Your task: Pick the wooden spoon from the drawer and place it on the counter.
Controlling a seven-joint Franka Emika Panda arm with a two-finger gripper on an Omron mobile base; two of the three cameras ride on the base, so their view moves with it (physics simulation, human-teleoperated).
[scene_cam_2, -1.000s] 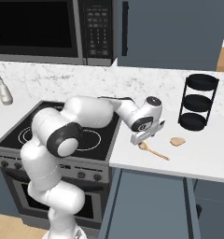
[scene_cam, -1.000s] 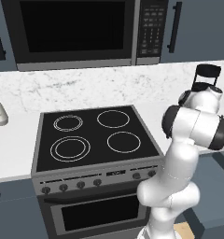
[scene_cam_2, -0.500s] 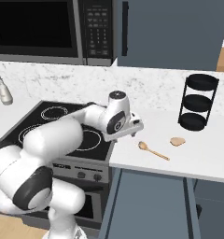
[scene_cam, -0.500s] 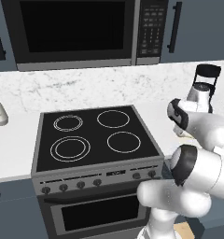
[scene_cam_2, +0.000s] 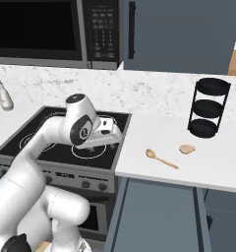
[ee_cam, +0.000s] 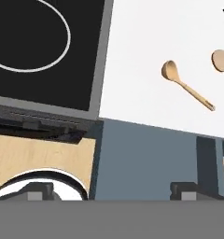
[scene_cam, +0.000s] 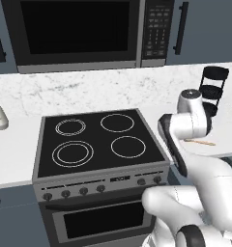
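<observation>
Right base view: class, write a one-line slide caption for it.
Light-tan wooden spoon lies on the white counter beside a small tan lump; the pincer hangs over the open drawer.

We saw a light-tan wooden spoon [scene_cam_2: 161,158] and a paler tan lump [scene_cam_2: 187,149] on the plain white counter [scene_cam_2: 208,162]. The wall [scene_cam_2: 154,91] was white with grey veins, the stove top [scene_cam: 101,143] black with white rings, and the far-right rack [scene_cam_2: 208,108] black.

Black stove top [scene_cam: 101,142], microwave [scene_cam: 77,31] above, veined marble wall [scene_cam_2: 159,91], blue-grey cabinets [scene_cam_2: 181,37]
</observation>
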